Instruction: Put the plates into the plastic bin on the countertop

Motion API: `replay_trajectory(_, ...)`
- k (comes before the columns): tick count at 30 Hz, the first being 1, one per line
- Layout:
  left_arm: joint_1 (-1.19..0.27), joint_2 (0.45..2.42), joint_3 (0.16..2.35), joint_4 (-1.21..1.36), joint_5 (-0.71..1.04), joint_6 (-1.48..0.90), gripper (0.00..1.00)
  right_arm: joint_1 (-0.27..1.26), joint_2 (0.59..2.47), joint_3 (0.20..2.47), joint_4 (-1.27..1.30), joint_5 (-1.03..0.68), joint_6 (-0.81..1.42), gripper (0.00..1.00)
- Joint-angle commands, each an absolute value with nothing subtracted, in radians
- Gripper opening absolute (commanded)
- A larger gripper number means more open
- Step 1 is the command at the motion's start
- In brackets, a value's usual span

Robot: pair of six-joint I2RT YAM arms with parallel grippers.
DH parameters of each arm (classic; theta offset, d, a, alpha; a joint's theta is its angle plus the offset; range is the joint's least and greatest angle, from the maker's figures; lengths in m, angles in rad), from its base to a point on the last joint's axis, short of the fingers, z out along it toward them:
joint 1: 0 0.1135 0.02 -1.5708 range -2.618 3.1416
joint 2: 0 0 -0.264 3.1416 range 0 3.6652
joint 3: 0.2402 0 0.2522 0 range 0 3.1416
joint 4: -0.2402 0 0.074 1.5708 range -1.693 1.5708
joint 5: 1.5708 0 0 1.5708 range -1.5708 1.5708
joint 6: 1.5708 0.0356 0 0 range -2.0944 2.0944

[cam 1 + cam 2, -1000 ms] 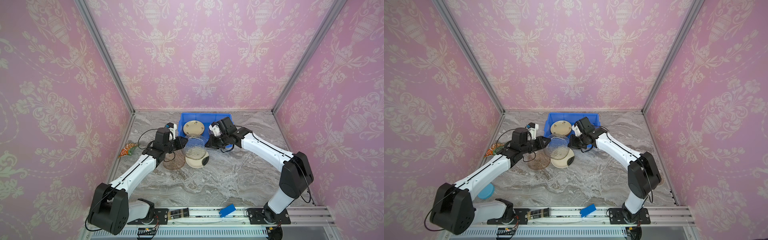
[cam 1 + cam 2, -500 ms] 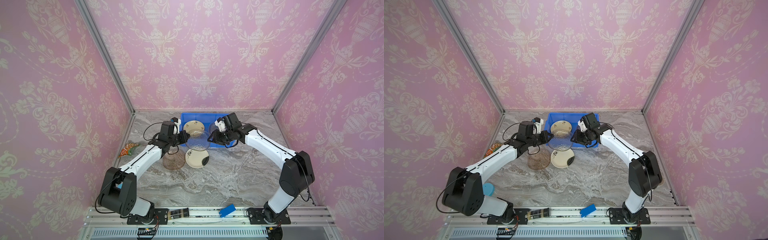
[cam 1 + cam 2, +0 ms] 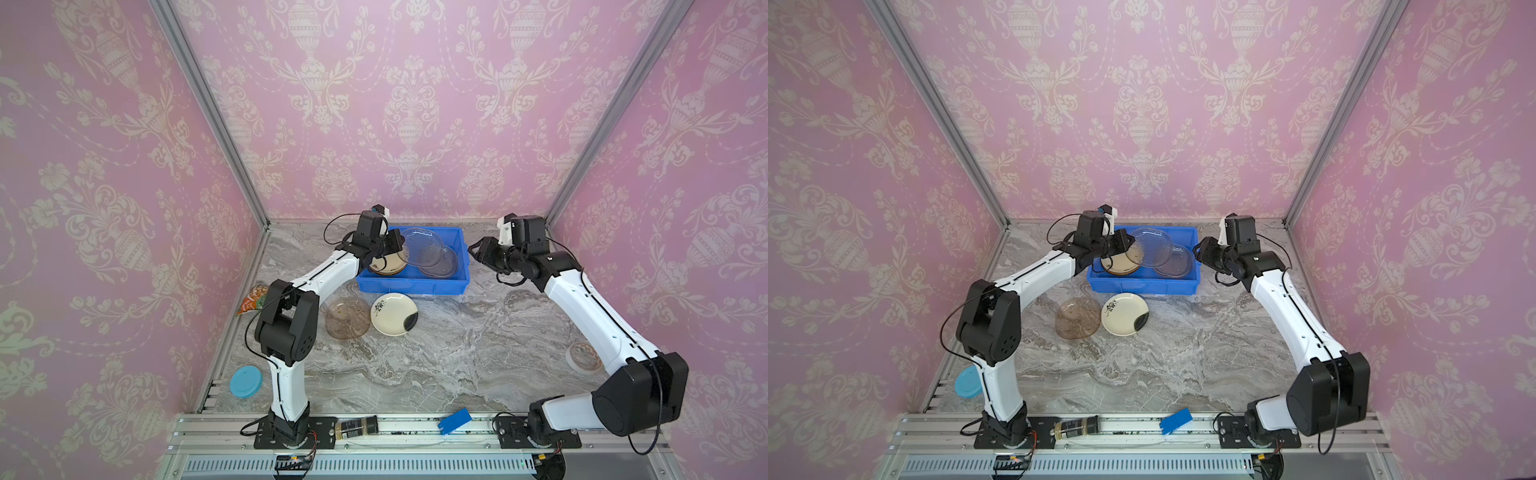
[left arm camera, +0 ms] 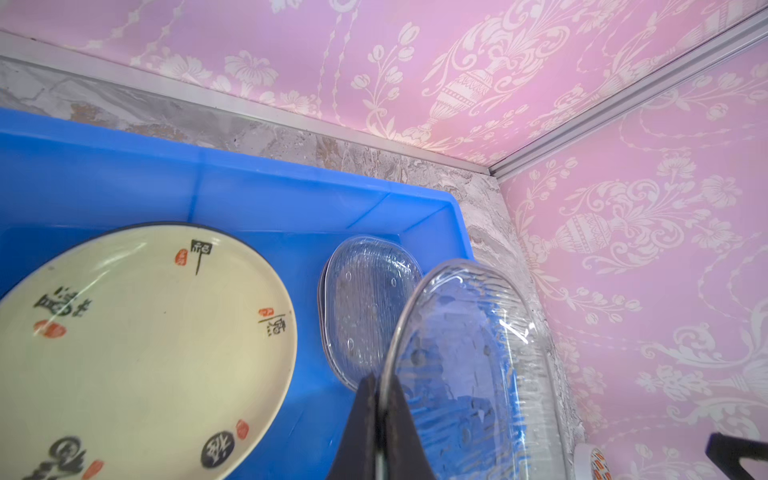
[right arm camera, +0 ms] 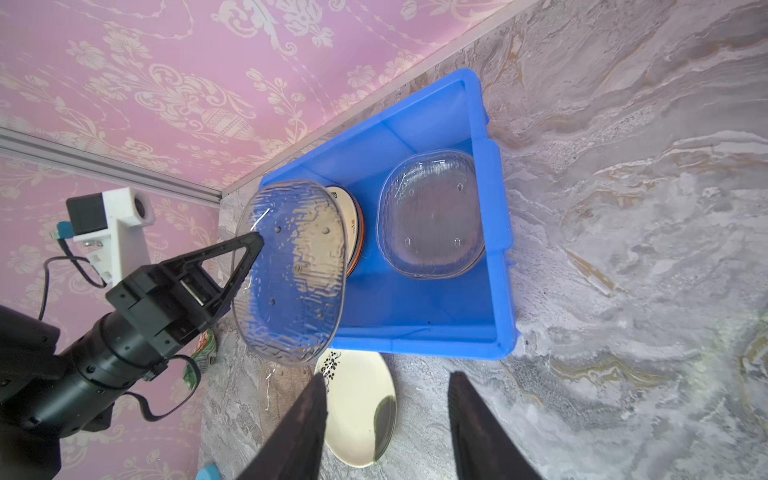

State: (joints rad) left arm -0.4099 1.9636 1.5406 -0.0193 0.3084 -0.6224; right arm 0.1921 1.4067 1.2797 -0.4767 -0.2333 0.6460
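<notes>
1. Plate, clear glass (image 3: 422, 248), is hanging tilted over the plastic bin (image 3: 411, 287) in both top views, with the left gripper (image 3: 400, 249) clamping its rim. The right gripper (image 3: 476, 253) is standing parted and empty just beside the bin's right wall. An amber plate (image 3: 1077, 318) and a floral plate (image 3: 1124, 313) are lying on the countertop (image 3: 1183, 365) before the bin.
2. Left wrist: fingers (image 4: 399, 415) are pinching the clear plate's edge. A cream plate (image 4: 145, 332) and a second clear plate (image 4: 365, 307) are lying inside the bin.
3. Right wrist: the jaws are gaping with nothing between them.
</notes>
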Motion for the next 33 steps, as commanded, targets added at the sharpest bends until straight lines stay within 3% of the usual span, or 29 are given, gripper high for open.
replay_trajectory(1, -0.427, 2.037, 1.640, -0.044, 0.256, -0.626, 0.00, 0.190, 1.393, 1.234, -0.463, -0.217, 0.673, 0.49)
replay_trajectory(11, -0.471, 2.161, 1.722, -0.056, 0.138, -0.621, 0.00, 0.189, 1.406, 1.186, -0.417, -0.238, 0.691, 0.49)
replay_trajectory(30, -0.521, 2.383, 1.920, -0.070, 0.083, -0.608, 0.00, 0.187, 1.419, 1.118, -0.360, -0.295, 0.714, 0.48)
replay_trajectory(31, -0.521, 2.388, 1.931, -0.074, 0.087, -0.606, 0.06, 0.187, 1.423, 1.115, -0.356, -0.298, 0.714, 0.48)
replay_trajectory(33, -0.522, 2.395, 1.940, -0.075, 0.099, -0.606, 0.28, 0.187, 1.428, 1.112, -0.343, -0.309, 0.721, 0.48)
